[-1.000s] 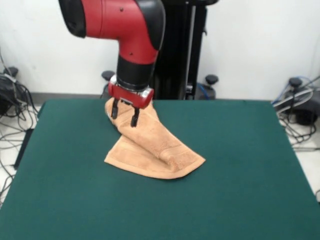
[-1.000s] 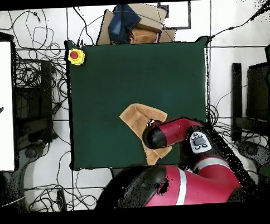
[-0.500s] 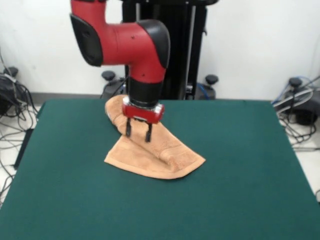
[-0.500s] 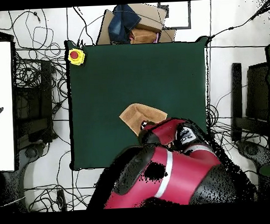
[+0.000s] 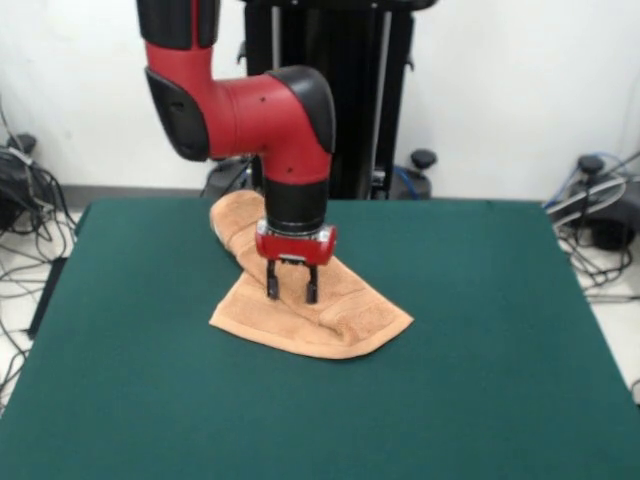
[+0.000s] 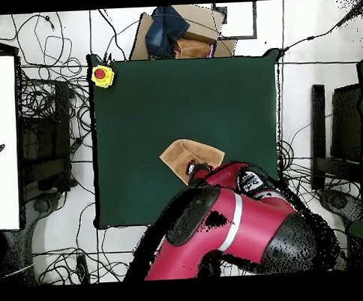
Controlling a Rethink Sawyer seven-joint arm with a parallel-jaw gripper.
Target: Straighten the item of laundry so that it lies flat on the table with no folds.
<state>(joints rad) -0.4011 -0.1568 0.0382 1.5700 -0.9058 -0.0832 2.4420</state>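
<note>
**Q:** Where is your end effector, and why there?

**Me:** From the front, my end effector (image 5: 291, 295) hangs straight down over the middle of the towel (image 5: 310, 310), its two fingers apart with a gap between them and nothing in their grip. The tips sit at the cloth or just above it; I cannot tell which. I judge I am there because a fold runs close by: the towel is doubled over, with a narrow part trailing toward the bench's far edge and a wider flap spread toward the camera, a ridge between them. Pinching near that ridge would let me draw the top layer off the lower one.

**Q:** And the towel on the bench?

**Me:** It lies left of centre on the far half of the green bench (image 5: 480, 380), well apart from every side edge but near the far one.

**Q:** What does the overhead add?

**Me:** Less of me, more of the layout. My arm covers my end effector and half the towel (image 6: 186, 152), so only the wider flap shows. It does show a yellow box with a red button (image 6: 101, 74) at a bench corner, which the front view misses.
</note>
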